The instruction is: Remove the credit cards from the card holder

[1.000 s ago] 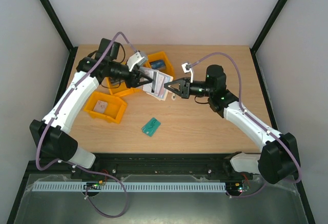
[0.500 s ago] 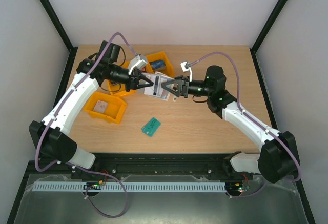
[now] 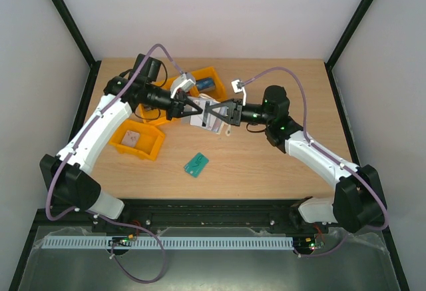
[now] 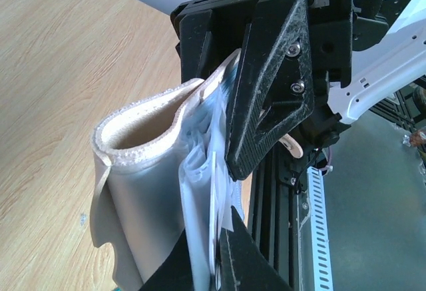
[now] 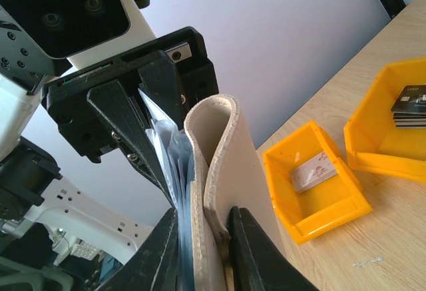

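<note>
- The left end effector (image 3: 189, 108) is pinching together on the glossy clear pockets of the card holder (image 3: 212, 116).
- The soft beige card holder, folded, is hanging above the wood-grain tabletop (image 3: 266, 164) between both arms.
- The right end effector (image 3: 210, 109) is clamping its rounded outer flap.

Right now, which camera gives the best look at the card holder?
Left wrist: the card holder fills the frame, beige cover and clear pockets edge-on and sharp. Right wrist shows it close too, but mostly the beige cover's fold. Top external shows only a small pale patch, no detail.
</note>
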Robot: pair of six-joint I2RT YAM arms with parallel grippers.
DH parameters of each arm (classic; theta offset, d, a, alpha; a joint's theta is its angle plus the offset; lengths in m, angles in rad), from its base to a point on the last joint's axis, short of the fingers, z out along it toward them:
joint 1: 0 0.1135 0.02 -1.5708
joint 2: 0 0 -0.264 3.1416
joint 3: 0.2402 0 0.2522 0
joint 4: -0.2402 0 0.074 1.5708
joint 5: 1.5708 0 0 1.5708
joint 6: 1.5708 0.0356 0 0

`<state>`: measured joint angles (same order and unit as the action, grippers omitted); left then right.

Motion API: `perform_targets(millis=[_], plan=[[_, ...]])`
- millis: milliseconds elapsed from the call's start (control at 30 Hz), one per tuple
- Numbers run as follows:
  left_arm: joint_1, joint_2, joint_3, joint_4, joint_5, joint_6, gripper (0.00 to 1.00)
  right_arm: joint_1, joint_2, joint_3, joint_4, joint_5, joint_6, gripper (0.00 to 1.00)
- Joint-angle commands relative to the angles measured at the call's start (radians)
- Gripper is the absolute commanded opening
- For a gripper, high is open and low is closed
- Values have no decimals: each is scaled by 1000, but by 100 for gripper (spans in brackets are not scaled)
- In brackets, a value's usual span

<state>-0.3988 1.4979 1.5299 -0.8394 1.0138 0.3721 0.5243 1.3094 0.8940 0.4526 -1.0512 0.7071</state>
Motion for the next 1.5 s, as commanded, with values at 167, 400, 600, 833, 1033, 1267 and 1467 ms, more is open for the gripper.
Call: perform_targets(millis=[167, 400, 600, 833, 1033, 1267, 1467], plan=[[-24, 35, 1, 62, -54, -47, 2, 29, 6, 16, 98, -65, 12, 6], [-13, 29, 27, 45, -118, -42, 46, 22, -3, 24, 60, -51, -12, 2], [118, -7, 70, 43, -198, -56, 95, -29, -16, 21, -21, -27, -40, 2], [158, -57, 105, -9, -214, -57, 90, -43, -28, 27, -17, 4, -24, 2], [95, -61, 91, -90, 20, 3, 52, -43, -24, 19, 37, 9, 21, 2], [10, -38, 15, -49, -44, -29, 39, -43, -29, 15, 65, 1, 42, 2], [13, -38, 1, -34, -55, -25, 34, -43, -33, 11, 72, -11, 41, 2]])
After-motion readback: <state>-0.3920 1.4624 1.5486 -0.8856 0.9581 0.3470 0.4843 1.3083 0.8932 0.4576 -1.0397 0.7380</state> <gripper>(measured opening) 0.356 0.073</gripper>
